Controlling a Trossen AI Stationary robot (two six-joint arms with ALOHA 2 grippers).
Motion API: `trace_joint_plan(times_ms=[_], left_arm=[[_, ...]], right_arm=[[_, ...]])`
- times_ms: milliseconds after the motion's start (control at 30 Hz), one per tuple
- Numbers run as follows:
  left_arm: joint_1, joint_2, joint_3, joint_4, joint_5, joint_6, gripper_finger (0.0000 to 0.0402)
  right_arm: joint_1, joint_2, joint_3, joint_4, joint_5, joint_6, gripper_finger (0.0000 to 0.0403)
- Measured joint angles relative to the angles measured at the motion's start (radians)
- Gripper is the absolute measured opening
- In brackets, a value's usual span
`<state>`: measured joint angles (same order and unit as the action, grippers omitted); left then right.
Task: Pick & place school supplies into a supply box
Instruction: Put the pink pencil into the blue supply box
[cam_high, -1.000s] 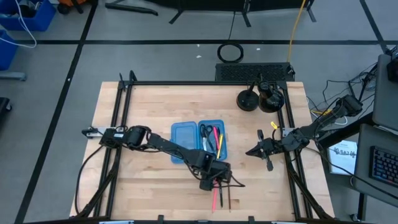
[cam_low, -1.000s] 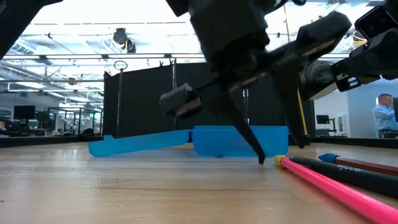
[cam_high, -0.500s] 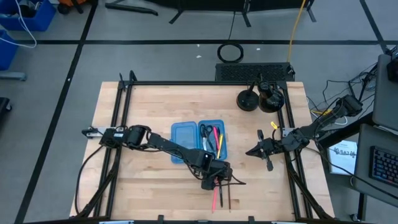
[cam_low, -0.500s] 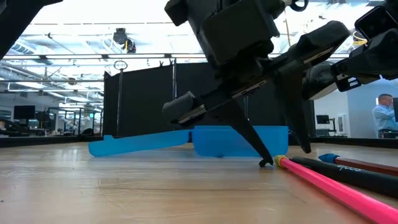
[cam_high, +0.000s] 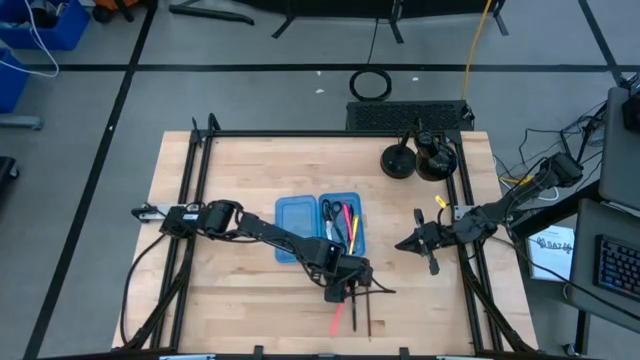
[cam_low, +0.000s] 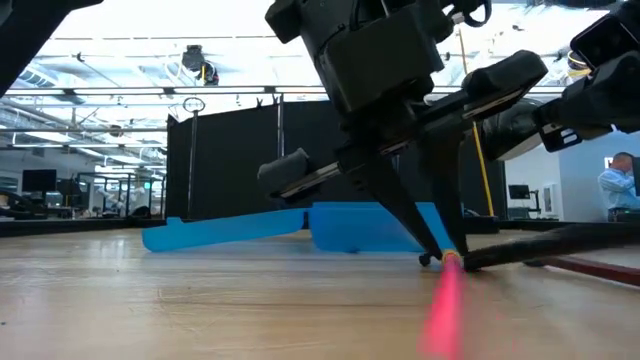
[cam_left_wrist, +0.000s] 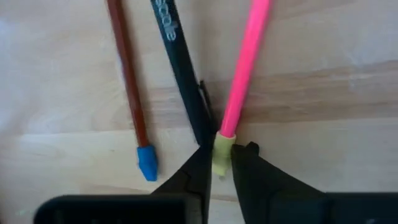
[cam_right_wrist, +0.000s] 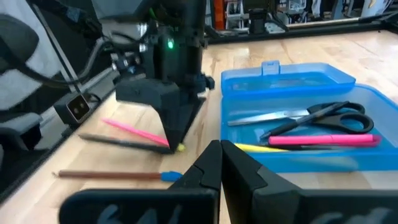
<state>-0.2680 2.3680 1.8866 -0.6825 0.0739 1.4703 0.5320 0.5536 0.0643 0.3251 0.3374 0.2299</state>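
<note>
My left gripper (cam_high: 348, 291) is down on the table near its near edge, shut on a pink pencil (cam_left_wrist: 244, 68) with a yellow end. A black pen (cam_left_wrist: 179, 68) and a brown pencil (cam_left_wrist: 126, 74) with a blue tip (cam_left_wrist: 147, 163) lie flat beside it. The translucent blue supply box (cam_high: 320, 228) lies open on the table's middle. Its right half (cam_right_wrist: 298, 134) holds black-handled scissors (cam_right_wrist: 311, 115), a pink pen and a yellow one. My right gripper (cam_high: 404, 244) hovers shut, to the right of the box. My left gripper pinches the pink pencil's yellow end (cam_left_wrist: 221, 152) between its two fingertips (cam_low: 432, 258). The fingers come slanting down from above, roughly along the pencil. The held end sits at table height, and the rest of the pencil (cam_high: 337, 320) runs toward the near edge.
Two black round stands (cam_high: 415, 160) sit at the table's far right corner. A black frame rail (cam_high: 190, 200) runs along each side. Bare wood lies left of the box and near the front left. The black pen (cam_right_wrist: 118, 142) touches my left finger's side.
My left gripper has sunk slightly and closed onto the pink pencil's yellow end. The pencil has swung about that end: its free end has slid toward the table's left. In the low view the black pen also lies at a new angle.
</note>
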Motion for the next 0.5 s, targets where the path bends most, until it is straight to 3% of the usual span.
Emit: trace_joint_plan(times_ms=[167, 500], left_arm=[[0.0, 0.001, 0.0, 0.009, -0.002, -0.012, 0.0049], [-0.009, 0.004, -0.001, -0.014, -0.027, -0.007, 0.0075]], right_arm=[[0.0, 0.0, -0.01, -0.011, 0.002, 0.027, 0.0], [0.0, -0.001, -0.013, -0.001, 0.002, 0.031, 0.0]])
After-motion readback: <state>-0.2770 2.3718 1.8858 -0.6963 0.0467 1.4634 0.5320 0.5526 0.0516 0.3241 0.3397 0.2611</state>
